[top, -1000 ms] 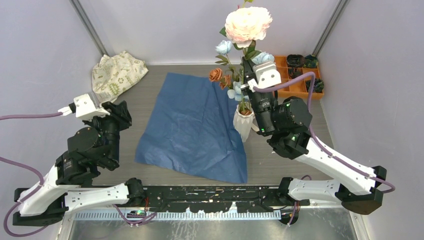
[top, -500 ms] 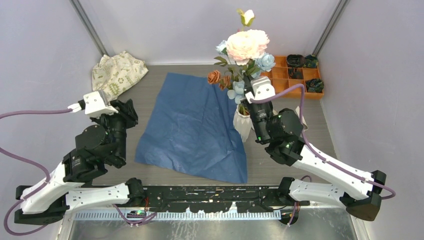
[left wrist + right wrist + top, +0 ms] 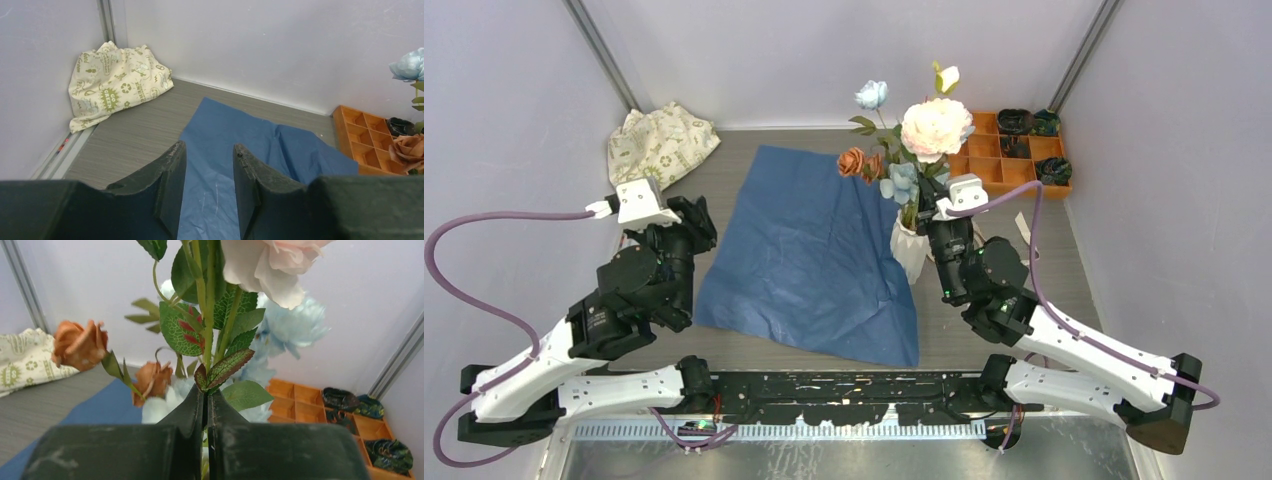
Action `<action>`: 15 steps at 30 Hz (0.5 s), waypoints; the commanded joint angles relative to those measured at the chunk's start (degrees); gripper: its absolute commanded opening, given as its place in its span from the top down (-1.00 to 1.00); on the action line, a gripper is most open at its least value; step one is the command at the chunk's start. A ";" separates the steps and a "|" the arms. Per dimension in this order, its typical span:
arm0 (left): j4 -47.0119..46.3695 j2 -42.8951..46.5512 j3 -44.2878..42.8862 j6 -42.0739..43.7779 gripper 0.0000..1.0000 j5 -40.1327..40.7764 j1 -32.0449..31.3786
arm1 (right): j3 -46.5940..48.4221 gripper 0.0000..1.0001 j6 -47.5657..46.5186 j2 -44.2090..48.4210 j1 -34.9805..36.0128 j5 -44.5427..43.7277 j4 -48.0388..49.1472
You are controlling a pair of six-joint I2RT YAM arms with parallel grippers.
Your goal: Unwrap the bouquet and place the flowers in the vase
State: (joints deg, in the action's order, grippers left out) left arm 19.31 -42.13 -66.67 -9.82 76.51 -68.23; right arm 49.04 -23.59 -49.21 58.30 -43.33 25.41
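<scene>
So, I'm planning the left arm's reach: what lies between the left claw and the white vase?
Only the unfolded blue paper, lying flat on the table, spans the stretch from the left claw to the vase; the top view shows it.

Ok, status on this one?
Right hand shut on flowers, stems in vase. Left hand open, empty, above blue paper. Nothing blocking.
</scene>
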 commanded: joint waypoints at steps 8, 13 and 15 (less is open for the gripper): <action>-2.61 0.69 0.59 -1.15 0.18 -0.31 -0.01 | -7.46 0.99 18.64 1.56 -0.08 -1.94 -6.17; -2.27 1.25 1.02 -1.57 0.18 -0.31 0.00 | -10.18 0.98 21.74 2.89 -0.04 -2.48 -6.89; -1.96 1.46 1.10 -1.81 0.18 -0.34 -0.04 | -10.93 0.98 22.21 3.24 -0.05 -3.19 -7.34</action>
State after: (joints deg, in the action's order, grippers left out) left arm 19.09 -41.47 -65.54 -10.24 76.23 -68.23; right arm 39.20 -6.11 -47.70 58.26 -44.99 18.17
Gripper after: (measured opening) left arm 0.408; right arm 0.059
